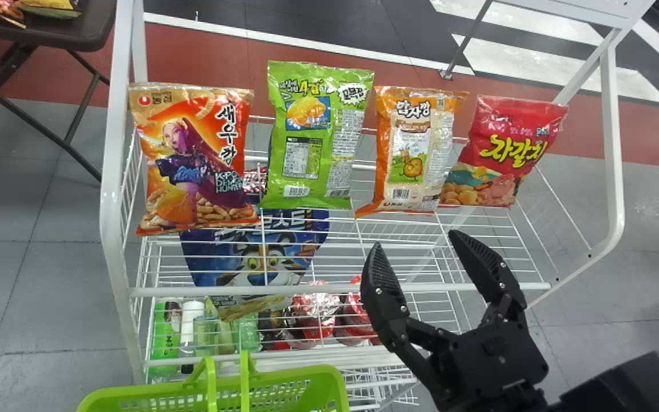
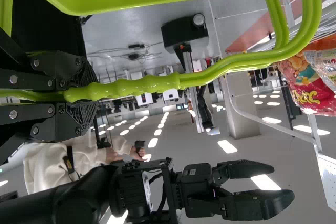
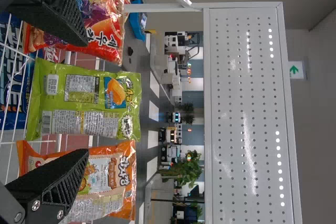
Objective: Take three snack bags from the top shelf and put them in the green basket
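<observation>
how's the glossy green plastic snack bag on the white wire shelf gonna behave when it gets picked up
The glossy green plastic snack bag will probably give and crinkle, since its film looks thin and wrinkled. It's likely light for its size, with that puffy pillow shape. Standing on a narrow bottom edge on the white wire shelf, it may tip if nudged.

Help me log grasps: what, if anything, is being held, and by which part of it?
The left tool holds the green basket by its handle; the open right tool holds nothing.
</observation>
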Motion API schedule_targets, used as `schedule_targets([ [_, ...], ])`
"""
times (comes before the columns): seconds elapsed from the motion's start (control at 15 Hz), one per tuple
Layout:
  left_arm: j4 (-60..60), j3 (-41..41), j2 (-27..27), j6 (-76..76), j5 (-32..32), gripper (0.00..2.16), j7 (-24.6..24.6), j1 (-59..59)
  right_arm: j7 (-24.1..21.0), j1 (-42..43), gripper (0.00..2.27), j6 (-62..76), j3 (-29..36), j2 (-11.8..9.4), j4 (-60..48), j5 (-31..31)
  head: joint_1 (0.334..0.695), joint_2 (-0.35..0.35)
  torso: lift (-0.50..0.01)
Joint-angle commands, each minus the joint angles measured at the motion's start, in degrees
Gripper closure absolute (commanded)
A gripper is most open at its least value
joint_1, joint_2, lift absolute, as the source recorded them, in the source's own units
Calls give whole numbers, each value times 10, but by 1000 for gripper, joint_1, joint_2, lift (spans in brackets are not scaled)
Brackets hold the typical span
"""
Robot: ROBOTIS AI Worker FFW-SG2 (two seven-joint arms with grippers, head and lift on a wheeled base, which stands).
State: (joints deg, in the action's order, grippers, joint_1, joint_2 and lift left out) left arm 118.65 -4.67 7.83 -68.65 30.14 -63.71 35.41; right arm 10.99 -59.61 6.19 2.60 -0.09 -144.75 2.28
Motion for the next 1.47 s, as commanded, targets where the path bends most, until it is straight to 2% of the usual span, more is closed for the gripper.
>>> schedule_targets([
  [0.0,0,-1,0,0,0,1359,0,0,0,-1,90,0,0,1,1,0,695,-350,-44],
  [0.73,0,0,-1,0,1,1362,0,2,0,18,90,-4,0,1,17,-1,695,-350,-44],
  [1.07,7,4,1,1,4,1362,-4,11,0,145,90,-125,-35,1,82,-13,695,-350,-44],
  [1.27,11,5,3,0,4,1362,-7,11,-1,271,90,-230,-71,1,143,-11,695,-350,-44],
  [1.4,15,5,3,-2,4,1362,-10,9,-29,328,90,-294,-103,1,163,-24,695,-350,-44],
])
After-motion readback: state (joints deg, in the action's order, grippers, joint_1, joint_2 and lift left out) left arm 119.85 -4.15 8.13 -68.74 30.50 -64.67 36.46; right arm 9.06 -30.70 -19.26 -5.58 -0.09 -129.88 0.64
